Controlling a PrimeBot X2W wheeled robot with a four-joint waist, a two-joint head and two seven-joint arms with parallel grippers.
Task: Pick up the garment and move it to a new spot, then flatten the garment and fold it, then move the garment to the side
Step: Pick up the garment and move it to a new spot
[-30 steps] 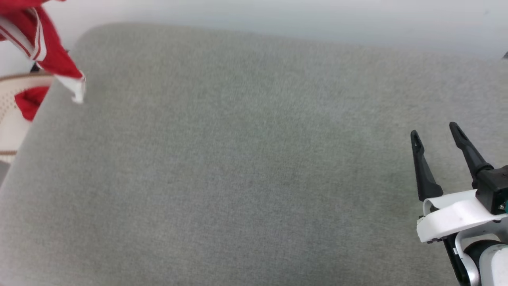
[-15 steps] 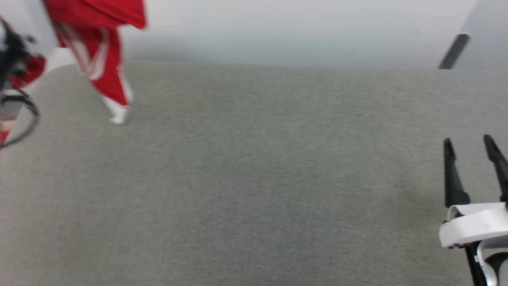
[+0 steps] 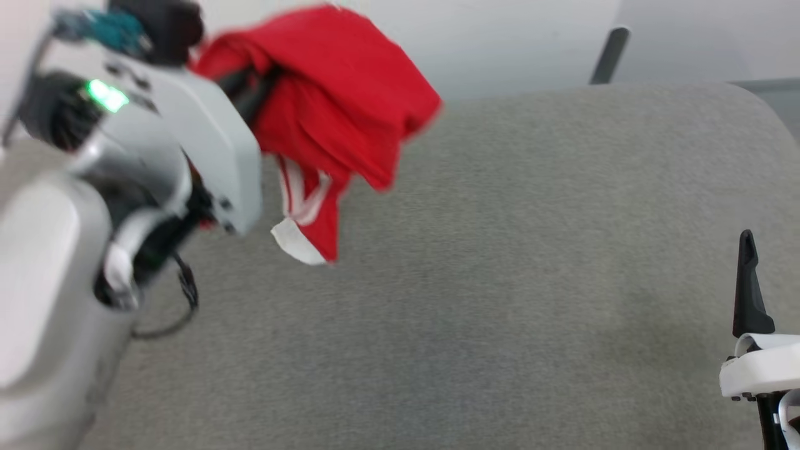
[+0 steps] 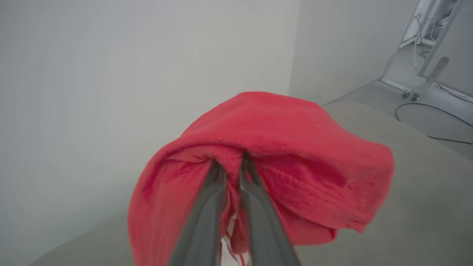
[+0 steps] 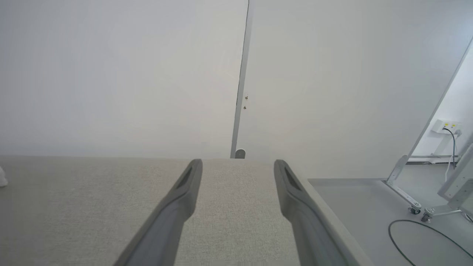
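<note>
The garment (image 3: 350,106) is a bunched red shirt with a white, red-striped sleeve end hanging down. It hangs in the air above the far left part of the grey fabric surface (image 3: 500,281). My left gripper (image 4: 230,162) is shut on a fold of the garment (image 4: 288,140), and the red cloth drapes over and around both fingertips. In the head view the pale left arm (image 3: 156,144) fills the left side. At the lower right, one dark finger (image 3: 748,287) of my right gripper rises. My right gripper (image 5: 238,162) stands open over the grey surface with nothing between its fingers.
A white wall runs behind the grey surface. The surface's right edge (image 5: 332,221) drops to a grey floor, where there are a black cable (image 5: 425,236) and metal stand legs with casters (image 5: 414,207). A dark bar (image 3: 609,56) stands behind the far edge.
The head camera has shifted. My left arm has swung in from the far left, carrying the garment rightward over the grey surface. The right gripper stays open.
</note>
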